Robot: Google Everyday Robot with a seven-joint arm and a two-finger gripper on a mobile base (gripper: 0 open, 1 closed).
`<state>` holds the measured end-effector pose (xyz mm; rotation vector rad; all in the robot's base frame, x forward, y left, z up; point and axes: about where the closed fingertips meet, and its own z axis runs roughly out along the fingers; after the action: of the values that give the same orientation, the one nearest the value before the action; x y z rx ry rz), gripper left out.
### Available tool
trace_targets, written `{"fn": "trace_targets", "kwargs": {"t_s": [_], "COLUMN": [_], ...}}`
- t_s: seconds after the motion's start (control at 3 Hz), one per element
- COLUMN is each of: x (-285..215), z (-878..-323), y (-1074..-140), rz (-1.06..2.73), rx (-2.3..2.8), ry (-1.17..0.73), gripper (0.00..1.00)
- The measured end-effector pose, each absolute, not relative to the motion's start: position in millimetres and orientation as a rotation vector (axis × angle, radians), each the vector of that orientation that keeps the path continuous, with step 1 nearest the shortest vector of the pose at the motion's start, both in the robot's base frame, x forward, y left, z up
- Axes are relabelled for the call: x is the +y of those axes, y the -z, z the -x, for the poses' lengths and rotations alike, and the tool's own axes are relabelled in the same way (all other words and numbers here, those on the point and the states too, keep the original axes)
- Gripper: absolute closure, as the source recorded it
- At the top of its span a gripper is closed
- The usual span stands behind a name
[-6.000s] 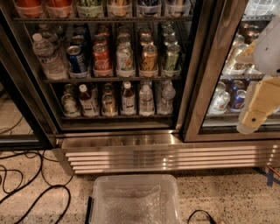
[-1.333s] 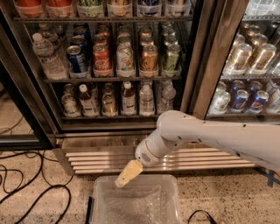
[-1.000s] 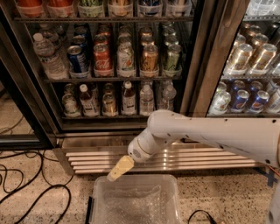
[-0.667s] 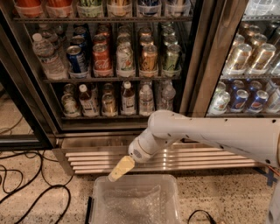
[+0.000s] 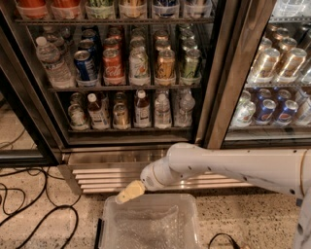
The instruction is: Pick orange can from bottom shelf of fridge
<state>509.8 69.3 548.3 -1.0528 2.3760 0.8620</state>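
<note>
Low before the fridge (image 5: 214,92), just below its steel grille, your gripper (image 5: 129,191) hangs; you cannot tell whether it is open or closed. Inside the fridge, the orange can (image 5: 120,115) stands on the bottom shelf (image 5: 146,130), between small bottles.

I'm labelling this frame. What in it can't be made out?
Camera view:
Print on the orange can: too small to read.
Rear rows on the bottom shelf: hidden by front bottles.
Top row: cut by the upper edge.
Arm behind the hand, low between grille and bin: cut at right edge.
</note>
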Motion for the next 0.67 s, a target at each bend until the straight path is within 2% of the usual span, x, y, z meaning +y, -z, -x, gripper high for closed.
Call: {"fn": "trace_targets", "kwargs": {"t_s": [0.67], "x": [52.7], "z": [-527.3], "y": [-523.3], "rz": [0.783], "rx": [2.403], "ry": [-0.765], "gripper": [0.0]}}
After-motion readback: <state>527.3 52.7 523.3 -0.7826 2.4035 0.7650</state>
